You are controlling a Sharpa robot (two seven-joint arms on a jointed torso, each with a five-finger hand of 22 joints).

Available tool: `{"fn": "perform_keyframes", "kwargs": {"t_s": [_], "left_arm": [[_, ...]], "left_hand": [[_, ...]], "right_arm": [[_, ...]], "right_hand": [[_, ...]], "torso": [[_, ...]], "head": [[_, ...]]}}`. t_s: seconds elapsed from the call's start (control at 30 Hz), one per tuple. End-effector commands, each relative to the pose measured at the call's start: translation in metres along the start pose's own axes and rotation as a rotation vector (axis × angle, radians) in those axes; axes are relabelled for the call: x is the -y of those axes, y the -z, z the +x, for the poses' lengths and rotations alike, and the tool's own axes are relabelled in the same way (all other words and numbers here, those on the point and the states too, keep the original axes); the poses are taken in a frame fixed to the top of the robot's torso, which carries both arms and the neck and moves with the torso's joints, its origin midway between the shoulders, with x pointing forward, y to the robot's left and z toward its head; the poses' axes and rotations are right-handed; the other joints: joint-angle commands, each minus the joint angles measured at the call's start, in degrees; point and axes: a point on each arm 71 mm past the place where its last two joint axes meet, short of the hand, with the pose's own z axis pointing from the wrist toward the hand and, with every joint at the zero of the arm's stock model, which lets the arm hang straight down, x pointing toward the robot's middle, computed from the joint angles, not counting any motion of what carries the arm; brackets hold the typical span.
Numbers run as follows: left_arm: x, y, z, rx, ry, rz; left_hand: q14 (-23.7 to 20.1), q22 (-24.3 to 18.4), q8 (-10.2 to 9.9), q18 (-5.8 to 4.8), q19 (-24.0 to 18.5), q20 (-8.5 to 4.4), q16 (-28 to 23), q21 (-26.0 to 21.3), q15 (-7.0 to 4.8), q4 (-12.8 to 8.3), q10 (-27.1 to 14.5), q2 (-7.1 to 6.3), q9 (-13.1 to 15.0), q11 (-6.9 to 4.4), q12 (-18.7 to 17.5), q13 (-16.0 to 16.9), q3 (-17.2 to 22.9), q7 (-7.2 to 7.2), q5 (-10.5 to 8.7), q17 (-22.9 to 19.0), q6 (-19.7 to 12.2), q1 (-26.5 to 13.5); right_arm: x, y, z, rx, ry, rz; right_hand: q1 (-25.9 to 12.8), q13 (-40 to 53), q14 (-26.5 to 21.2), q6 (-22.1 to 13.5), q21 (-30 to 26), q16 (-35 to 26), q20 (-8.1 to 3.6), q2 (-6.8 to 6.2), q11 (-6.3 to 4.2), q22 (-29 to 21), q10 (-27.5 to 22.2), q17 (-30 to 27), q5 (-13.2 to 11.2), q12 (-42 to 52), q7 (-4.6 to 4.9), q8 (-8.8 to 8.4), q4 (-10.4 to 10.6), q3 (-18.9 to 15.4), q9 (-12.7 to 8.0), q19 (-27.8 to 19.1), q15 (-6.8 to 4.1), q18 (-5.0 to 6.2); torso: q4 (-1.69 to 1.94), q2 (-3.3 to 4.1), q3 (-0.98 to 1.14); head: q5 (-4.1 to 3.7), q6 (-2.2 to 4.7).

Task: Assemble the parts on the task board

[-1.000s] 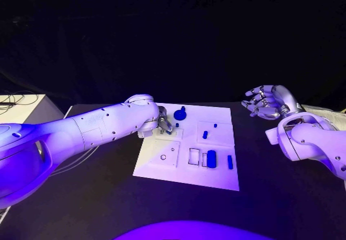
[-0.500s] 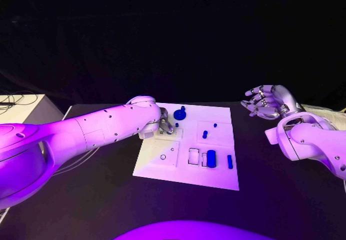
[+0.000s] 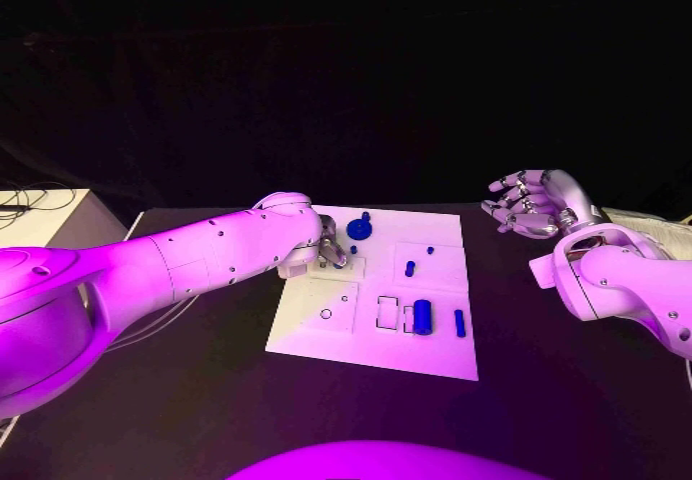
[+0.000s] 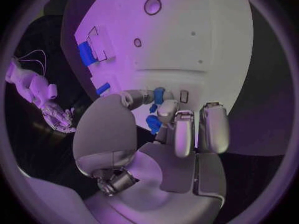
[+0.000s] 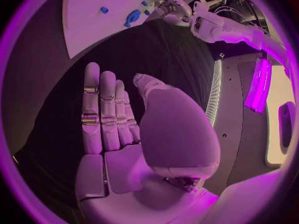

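While left arm holds same spot over last second, left robot hand (image 3: 330, 250) pinches small blue part (image 4: 158, 95) at far-left area of task board (image 3: 378, 350); insertion apparently under way. Right robot hand (image 3: 528, 206) idle off board above worktop (image 3: 173, 400), released, fingers apart. Other blue parts unmoved.

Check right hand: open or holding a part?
Open. The right hand is off the task board over black table, fingers straight and apart, palm bare.

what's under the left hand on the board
The left hand reaches down over the board with small blue parts at its fingertips. Whether it pinches one, and the board surface right beneath them, is covered by the fingers.
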Motion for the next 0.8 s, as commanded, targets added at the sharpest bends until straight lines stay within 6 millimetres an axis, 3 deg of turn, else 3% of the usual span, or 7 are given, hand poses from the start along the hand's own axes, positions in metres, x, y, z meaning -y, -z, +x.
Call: {"fn": "perform_keyframes", "kwargs": {"t_s": [0.03, 0.27, 0.67, 0.73, 0.8], "left_arm": [[0.0037, -0.0018, 0.0060, -0.016, 0.026, 0.017], [0.0045, -0.0039, 0.0078, -0.020, 0.038, 0.011], [0.0021, -0.0061, 0.0090, -0.029, 0.032, -0.003], [0.0020, -0.0061, 0.0092, -0.033, 0.028, -0.004], [0.0017, -0.0063, 0.0093, -0.034, 0.021, -0.006]], "left_hand": [[6.04, -0.10, -1.19, -0.91, 0.32, -0.12, 0.19, 0.08, -0.47, -6.24, -0.02, 0.07, 0.01, -0.38, -0.49, -0.43, 4.99, -1.80, -0.52, 15.08, 1.08, -1.51], [6.04, -0.20, -3.49, -0.89, 0.37, -0.31, 0.19, -0.18, -0.54, -1.37, -0.40, -0.16, -0.38, -0.26, -0.56, -0.48, -3.71, -1.80, -0.56, 15.08, 2.80, -2.60], [6.04, -0.25, -4.28, -0.88, 0.38, -0.34, 0.19, -0.30, -0.47, 0.87, -0.61, -0.22, -0.07, -0.18, -0.59, -0.49, -8.47, -1.71, -0.57, 15.08, 3.24, -1.76], [6.04, -0.26, -4.50, -0.88, 0.37, -0.32, 0.19, -0.35, -0.44, 1.62, -0.66, -0.27, 0.09, -0.13, -0.56, -0.46, -10.64, -1.68, -0.57, 15.08, 3.36, -1.23], [6.04, -0.34, -5.03, -0.86, 0.32, -0.27, 0.19, -0.45, -0.34, 3.49, -0.84, 0.00, 0.42, -0.01, -0.57, -0.49, -15.95, -1.54, -0.58, 15.08, 3.49, 0.10]], "right_arm": [[-0.0014, 0.0002, 0.0008, -0.003, 0.002, -0.014], [-0.0014, 0.0005, 0.0008, -0.004, 0.001, -0.014], [-0.0015, 0.0009, 0.0006, -0.005, 0.000, -0.015], [-0.0014, 0.0010, 0.0005, -0.005, 0.000, -0.014], [-0.0013, 0.0010, 0.0004, -0.005, 0.000, -0.014]], "right_hand": [[-0.39, -0.08, 0.33, -0.18, -0.22, -0.21, 0.15, -0.32, 0.02, -0.05, 0.36, 0.07, 0.20, -0.21, 0.22, 0.17, 0.08, 0.40, -0.08, 0.45, -0.06, 1.10], [-0.47, -0.11, 0.34, -0.18, -0.23, -0.24, 0.15, -0.29, 0.02, -0.10, 0.37, 0.09, 0.24, -0.22, 0.23, 0.17, 0.12, 0.41, -0.08, 0.47, -0.05, 1.10], [-0.59, -0.16, 0.37, -0.18, -0.27, -0.31, 0.16, -0.26, 0.03, -0.19, 0.38, 0.11, 0.30, -0.23, 0.24, 0.17, 0.18, 0.44, -0.09, 0.49, -0.04, 1.10], [-0.59, -0.16, 0.37, -0.18, -0.27, -0.31, 0.16, -0.26, 0.03, -0.19, 0.38, 0.11, 0.30, -0.23, 0.24, 0.17, 0.18, 0.44, -0.09, 0.49, -0.04, 1.10], [-0.64, -0.17, 0.38, -0.18, -0.28, -0.33, 0.16, -0.25, 0.04, -0.22, 0.38, 0.12, 0.32, -0.23, 0.24, 0.16, 0.20, 0.44, -0.09, 0.50, -0.04, 1.10]], "torso": [[-0.01, 0.02, -0.02], [0.00, 0.02, -0.04], [0.05, -0.06, -0.03], [0.04, -0.06, -0.05], [0.04, -0.04, -0.05]], "head": [[-0.04, 0.04], [-0.17, 0.07], [-0.28, 0.00], [-0.30, -0.03], [-0.30, -0.03]]}}
